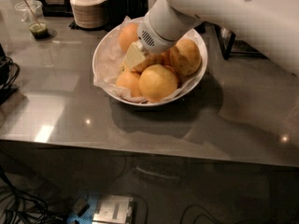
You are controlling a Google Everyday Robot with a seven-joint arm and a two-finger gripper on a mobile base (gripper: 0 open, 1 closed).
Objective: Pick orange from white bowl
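Note:
The white bowl [102,50], lined with crumpled white paper, sits on the grey table and holds several oranges. One large orange [158,82] lies at the front, another [128,82] to its left, one [128,34] at the back and one [186,56] at the right. My gripper [139,59] reaches down from the upper right on the white arm into the middle of the bowl, among the oranges. Its pale tip touches the fruit in the centre. The arm hides the fruit under it.
A stack of small beige bowls [88,6] stands behind the bowl at the back left. Dark containers [119,3] stand beside it, and a plastic cup [33,18] with green liquid is further left. Cables [7,73] lie at the left edge. The table's front edge [140,148] runs below.

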